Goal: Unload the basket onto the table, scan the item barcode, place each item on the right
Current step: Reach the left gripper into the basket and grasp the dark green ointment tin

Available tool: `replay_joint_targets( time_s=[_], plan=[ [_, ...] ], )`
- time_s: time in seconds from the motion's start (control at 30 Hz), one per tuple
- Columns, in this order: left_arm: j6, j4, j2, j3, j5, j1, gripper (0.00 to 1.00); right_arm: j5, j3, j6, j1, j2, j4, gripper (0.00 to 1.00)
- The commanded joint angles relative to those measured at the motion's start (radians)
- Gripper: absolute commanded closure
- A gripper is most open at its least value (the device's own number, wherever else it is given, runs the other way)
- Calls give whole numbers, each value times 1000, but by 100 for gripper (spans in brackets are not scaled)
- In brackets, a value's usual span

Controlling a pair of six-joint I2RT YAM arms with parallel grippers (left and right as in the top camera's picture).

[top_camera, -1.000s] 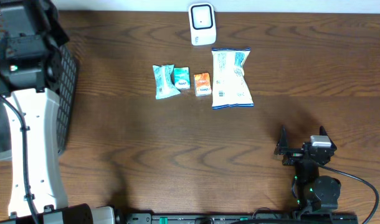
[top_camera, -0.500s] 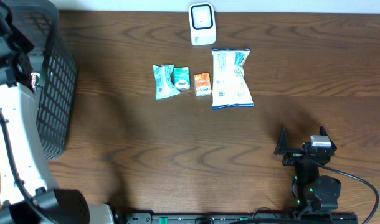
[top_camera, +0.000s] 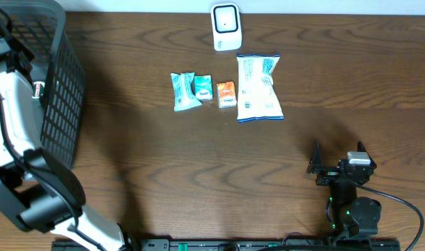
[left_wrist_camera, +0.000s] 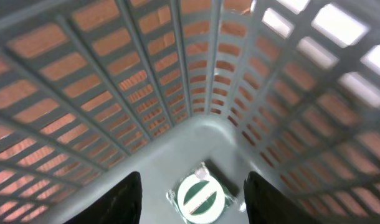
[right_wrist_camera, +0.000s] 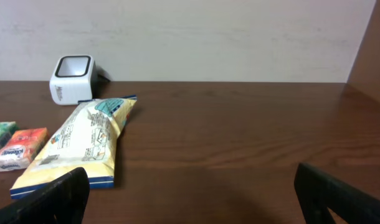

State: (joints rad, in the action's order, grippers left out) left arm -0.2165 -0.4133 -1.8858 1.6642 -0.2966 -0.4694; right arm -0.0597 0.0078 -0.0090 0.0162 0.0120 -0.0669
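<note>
Through the left wrist view I look down into the grey mesh basket (left_wrist_camera: 103,93). A small clear packet with a round green and white label (left_wrist_camera: 201,196) lies on the basket floor. My left gripper (left_wrist_camera: 194,178) hangs over it, open, its dark fingers (left_wrist_camera: 118,200) on either side and apart from the packet. The white barcode scanner (top_camera: 226,26) stands at the table's far edge. My right gripper (top_camera: 338,162) rests open and empty near the front right, facing the scanner (right_wrist_camera: 70,79).
A row lies in front of the scanner: two teal packets (top_camera: 184,90), an orange packet (top_camera: 226,94) and a large white and blue bag (top_camera: 258,88). The basket (top_camera: 56,84) fills the left edge of the table, with my left arm (top_camera: 14,104) over it.
My left arm has swung toward the left edge over the basket, uncovering most of its mesh. The right arm and the items on the table have not moved.
</note>
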Motion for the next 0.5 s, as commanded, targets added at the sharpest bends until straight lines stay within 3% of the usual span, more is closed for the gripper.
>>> replay_joint_targets(
  time_s=[0.0,0.13,0.23,0.33,0.47],
  plan=[
    [98,30,-51,7,19,-25,49,-2,-3,-7,-2,-6,-3,1],
    [253,53,-114,7,143,-51,48,-2,-3,-7,-2,-6,-3,1],
    [277,53,-154,7,193,-71,45,-2,-2,-7,-2,-6,-3,1],
    [277,53,-196,7,192,-96,17,-2,-3,-7,-2,-6,-3,1],
    [364,34,-230,7,221,-111,4,-2,-2,-7,-2,-6,-3,1]
  ],
)
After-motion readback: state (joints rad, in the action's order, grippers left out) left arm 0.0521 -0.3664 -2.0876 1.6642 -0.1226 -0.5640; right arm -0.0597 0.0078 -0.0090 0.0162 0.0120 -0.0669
